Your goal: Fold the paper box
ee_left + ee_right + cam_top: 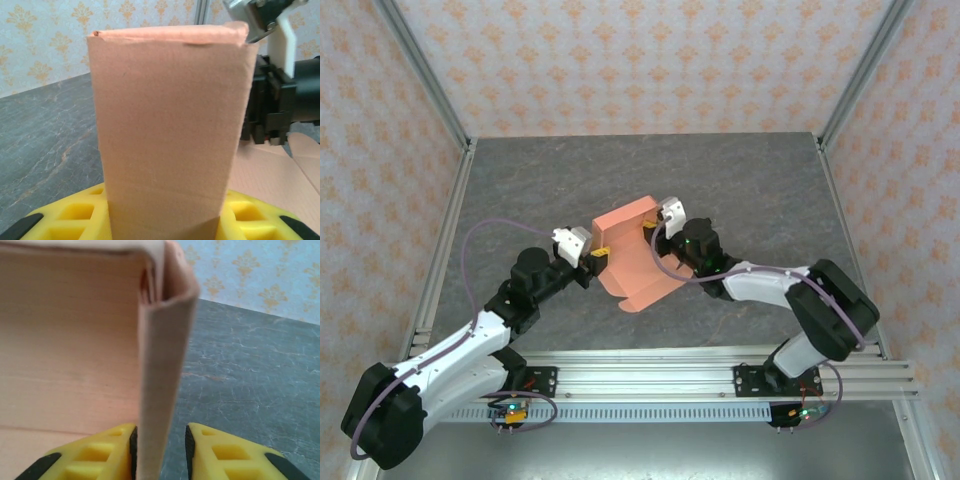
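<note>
- The paper box (632,262) is held half-folded above the middle of the table (520,190), with one wall raised at 12 o'clock and flat flaps spreading toward 6 o'clock.
- The left gripper (599,256) is at the box's 9 o'clock, clenched on an upright side wall, with its yellow fingers (75,217) tight against both sides.
- The right gripper (650,229) is at 1 o'clock, loosely straddling another wall. The card touches one finger, and a gap shows beside the other.
</note>
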Controlling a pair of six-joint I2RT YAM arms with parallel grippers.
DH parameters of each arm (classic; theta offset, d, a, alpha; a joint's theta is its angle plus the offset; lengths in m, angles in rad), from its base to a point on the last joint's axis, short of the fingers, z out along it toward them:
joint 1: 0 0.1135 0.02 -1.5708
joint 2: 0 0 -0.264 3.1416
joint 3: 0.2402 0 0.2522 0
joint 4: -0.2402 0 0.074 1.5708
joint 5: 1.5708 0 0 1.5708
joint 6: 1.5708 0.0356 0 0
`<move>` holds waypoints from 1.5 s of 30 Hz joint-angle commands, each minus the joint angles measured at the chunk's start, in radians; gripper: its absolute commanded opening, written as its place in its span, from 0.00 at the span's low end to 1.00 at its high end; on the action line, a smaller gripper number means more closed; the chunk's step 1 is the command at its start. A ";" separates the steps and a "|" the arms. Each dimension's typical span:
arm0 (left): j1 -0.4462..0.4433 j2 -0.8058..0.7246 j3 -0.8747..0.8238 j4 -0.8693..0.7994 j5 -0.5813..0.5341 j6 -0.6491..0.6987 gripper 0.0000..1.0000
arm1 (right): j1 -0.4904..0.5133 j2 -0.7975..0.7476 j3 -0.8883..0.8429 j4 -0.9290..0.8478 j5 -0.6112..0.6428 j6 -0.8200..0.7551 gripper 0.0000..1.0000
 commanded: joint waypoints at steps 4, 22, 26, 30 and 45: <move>-0.006 -0.021 0.004 0.047 -0.010 -0.010 0.30 | 0.074 0.078 0.085 0.086 0.399 0.073 0.27; -0.008 -0.005 0.033 -0.003 -0.019 0.001 0.30 | 0.018 -0.078 0.042 -0.051 -0.148 -0.094 0.56; -0.008 0.004 0.084 -0.101 -0.012 0.036 0.30 | -0.100 -0.221 0.051 -0.448 -0.432 -0.355 0.69; -0.008 0.004 0.078 -0.105 0.039 0.100 0.30 | -0.237 -0.291 0.058 -0.698 -0.560 -0.549 0.70; -0.014 -0.045 0.036 -0.125 0.285 0.297 0.30 | -0.313 -0.230 0.252 -1.143 -0.812 -1.208 0.78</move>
